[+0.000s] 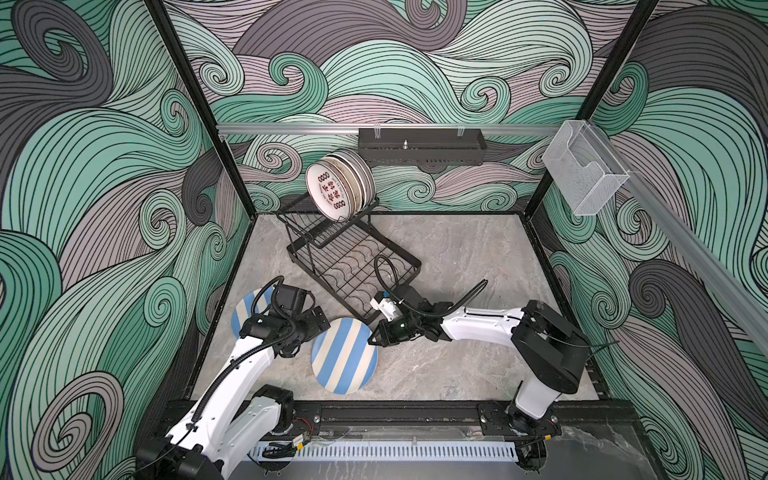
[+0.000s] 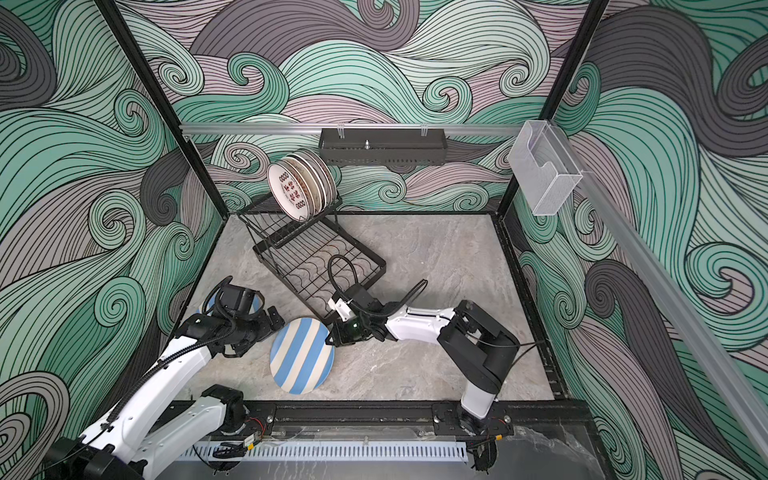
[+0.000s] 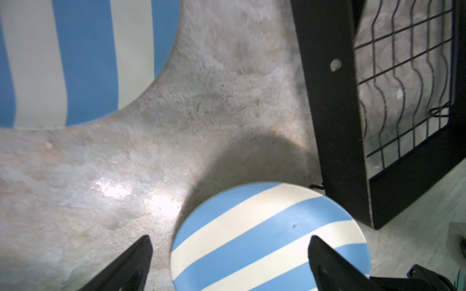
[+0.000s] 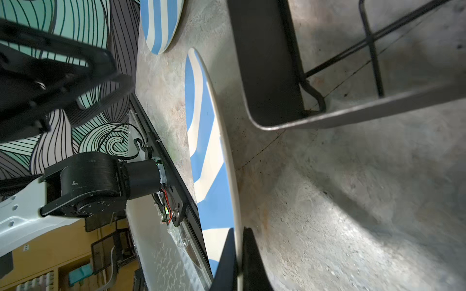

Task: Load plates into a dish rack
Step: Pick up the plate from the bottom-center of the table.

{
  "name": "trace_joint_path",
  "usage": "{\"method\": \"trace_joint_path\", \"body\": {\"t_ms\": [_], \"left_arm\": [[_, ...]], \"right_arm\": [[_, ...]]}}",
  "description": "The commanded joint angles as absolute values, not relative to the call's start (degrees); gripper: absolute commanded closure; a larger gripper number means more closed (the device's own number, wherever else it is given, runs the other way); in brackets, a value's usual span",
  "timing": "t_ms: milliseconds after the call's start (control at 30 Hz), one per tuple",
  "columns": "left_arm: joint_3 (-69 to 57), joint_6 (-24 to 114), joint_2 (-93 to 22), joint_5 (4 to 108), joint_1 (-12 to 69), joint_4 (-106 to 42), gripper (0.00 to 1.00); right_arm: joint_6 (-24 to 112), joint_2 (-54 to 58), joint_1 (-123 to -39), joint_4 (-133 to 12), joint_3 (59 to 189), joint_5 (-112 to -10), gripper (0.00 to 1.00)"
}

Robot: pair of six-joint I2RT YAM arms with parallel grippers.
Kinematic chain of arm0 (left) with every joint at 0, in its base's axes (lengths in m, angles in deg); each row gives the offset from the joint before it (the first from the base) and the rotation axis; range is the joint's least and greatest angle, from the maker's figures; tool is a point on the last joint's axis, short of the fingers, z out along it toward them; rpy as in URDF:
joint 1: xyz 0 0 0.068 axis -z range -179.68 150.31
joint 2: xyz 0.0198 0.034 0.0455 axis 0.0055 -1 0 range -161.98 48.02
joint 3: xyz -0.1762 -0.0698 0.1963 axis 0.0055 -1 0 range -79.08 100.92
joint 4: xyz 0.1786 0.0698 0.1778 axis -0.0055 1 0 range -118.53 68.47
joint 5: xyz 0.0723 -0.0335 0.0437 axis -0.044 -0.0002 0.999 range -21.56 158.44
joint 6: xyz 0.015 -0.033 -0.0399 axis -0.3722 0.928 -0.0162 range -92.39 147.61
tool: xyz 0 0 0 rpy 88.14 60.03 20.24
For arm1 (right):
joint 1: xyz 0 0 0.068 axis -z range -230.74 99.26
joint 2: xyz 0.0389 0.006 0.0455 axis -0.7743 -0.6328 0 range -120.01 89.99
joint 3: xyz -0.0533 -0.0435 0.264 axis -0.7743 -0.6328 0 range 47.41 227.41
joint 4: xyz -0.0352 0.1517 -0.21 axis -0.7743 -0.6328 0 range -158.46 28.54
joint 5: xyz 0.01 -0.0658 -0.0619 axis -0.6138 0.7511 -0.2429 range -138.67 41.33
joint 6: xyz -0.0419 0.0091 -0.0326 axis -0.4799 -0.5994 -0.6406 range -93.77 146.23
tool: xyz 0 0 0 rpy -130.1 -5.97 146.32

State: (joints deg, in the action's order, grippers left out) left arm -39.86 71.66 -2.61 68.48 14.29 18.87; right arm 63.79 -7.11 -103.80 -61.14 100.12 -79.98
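A blue-and-cream striped plate [image 1: 344, 355] [image 2: 302, 355] is held tilted up from the table in front of the black wire dish rack [image 1: 353, 266] [image 2: 318, 257]. My right gripper [image 1: 371, 338] [image 4: 238, 234] is shut on that plate's rim at the side nearest the rack, one finger above and one below. My left gripper [image 1: 320, 322] [image 3: 230, 239] hangs open over the plate's [image 3: 269, 236] opposite edge, touching nothing. A second striped plate [image 1: 245, 309] [image 3: 75, 63] lies flat, partly hidden under the left arm. Several plates [image 1: 338, 189] [image 2: 299, 189] stand in the rack's upper shelf.
The rack's front corner [image 4: 267, 63] [image 3: 335, 126] stands close beside the held plate and the right wrist. A black perforated tray [image 1: 422, 147] hangs on the back rail and a light grey mesh basket on the right rail.
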Motion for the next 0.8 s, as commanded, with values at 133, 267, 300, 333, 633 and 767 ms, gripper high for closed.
{"method": "trace_joint_path", "body": {"t_ms": [133,267,300,333,633,767], "left_arm": [[-33.3,64.3,-3.7,87.3,13.8,19.1,0.02],[-32.4,66.4,-8.6,89.0,13.3,15.0,0.01],[-32.5,66.0,-9.2,88.8,13.2,13.6,0.01],[-32.7,65.5,-9.5,88.9,13.1,12.7,0.01],[-31.5,63.0,-2.6,72.2,-0.3,10.1,0.01],[-27.4,59.7,-2.4,71.8,-2.2,13.3,0.01]], "right_arm": [[54.6,5.5,-103.2,-75.8,108.6,-74.4,1.0],[49.8,10.2,-101.7,-86.2,114.0,-68.9,1.0],[48.2,11.0,-101.1,-88.6,115.8,-67.0,1.0],[46.5,11.4,-100.5,-91.1,118.0,-64.8,1.0],[38.5,6.7,-95.5,-99.5,136.4,-54.1,1.0],[35.5,2.7,-95.5,-101.0,144.2,-47.7,1.0]]}}
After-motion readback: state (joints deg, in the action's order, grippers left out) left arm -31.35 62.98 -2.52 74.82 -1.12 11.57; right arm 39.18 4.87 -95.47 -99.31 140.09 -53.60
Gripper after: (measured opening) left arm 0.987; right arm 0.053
